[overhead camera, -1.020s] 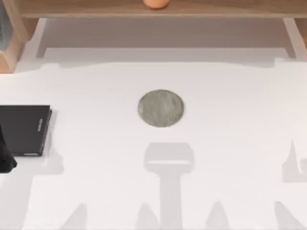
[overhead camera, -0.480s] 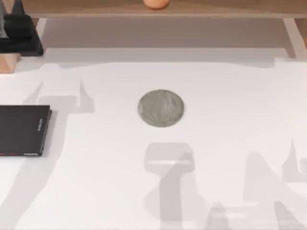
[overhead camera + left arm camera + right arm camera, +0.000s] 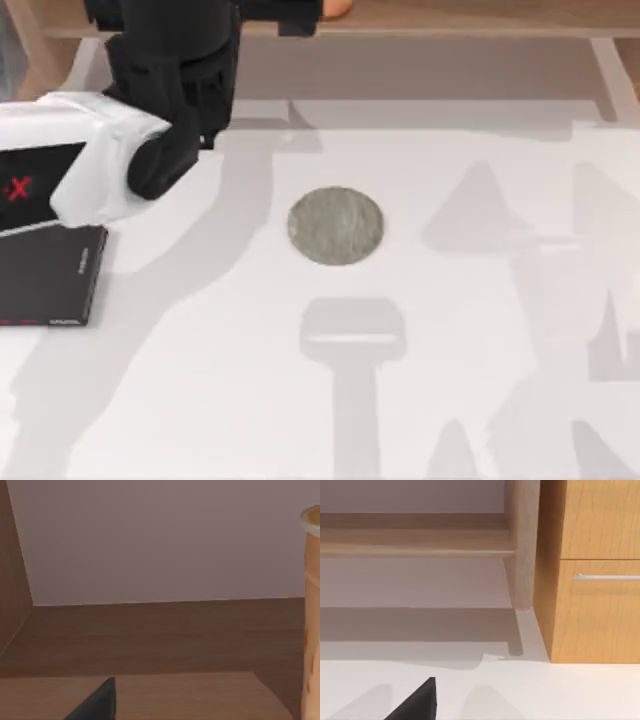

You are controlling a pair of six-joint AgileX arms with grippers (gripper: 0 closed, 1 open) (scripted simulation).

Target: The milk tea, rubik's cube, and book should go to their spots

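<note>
The left arm (image 3: 120,150) reaches over the surface's (image 3: 450,330) far-left corner toward the wooden shelf (image 3: 450,15) along the far edge. Whether the left gripper is released or clenched cannot be told. The milk tea (image 3: 335,8) stands on that shelf near the middle; in the left wrist view it rises just beside the gripper's path (image 3: 311,620). The grey coaster (image 3: 335,226) lies at the surface's centre, the black book (image 3: 48,275) against the left edge.
</note>
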